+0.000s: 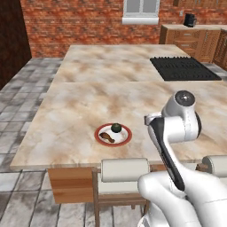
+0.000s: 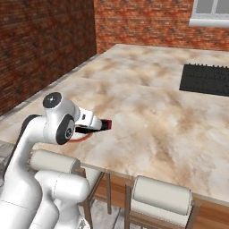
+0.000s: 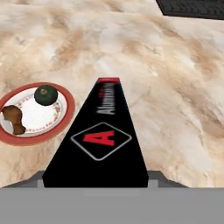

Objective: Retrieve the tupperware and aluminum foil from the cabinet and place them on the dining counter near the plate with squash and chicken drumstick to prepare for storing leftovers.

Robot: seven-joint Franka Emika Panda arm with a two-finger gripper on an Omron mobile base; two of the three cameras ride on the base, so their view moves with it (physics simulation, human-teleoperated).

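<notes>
My gripper (image 3: 96, 177) is shut on the aluminum foil (image 3: 103, 140), a long black box with a red "A" and a red far end. It holds the box low over the dining counter (image 1: 88, 97), pointing away from me. Its red tip (image 2: 105, 124) sticks out past the hand. Just left of the box sits the red-rimmed plate (image 3: 65, 116) with a dark green squash (image 3: 46, 95) and a chicken drumstick (image 3: 13, 118). The plate (image 1: 98, 133) lies near the counter's front edge. The tupperware and the cabinet are out of view.
A black cooktop (image 1: 184, 68) is set into the far right of the counter. Cream-backed stools (image 1: 125, 170) (image 2: 162, 194) stand against its near edge. Low wooden cabinets with a dark appliance (image 1: 189, 20) line the brick back wall.
</notes>
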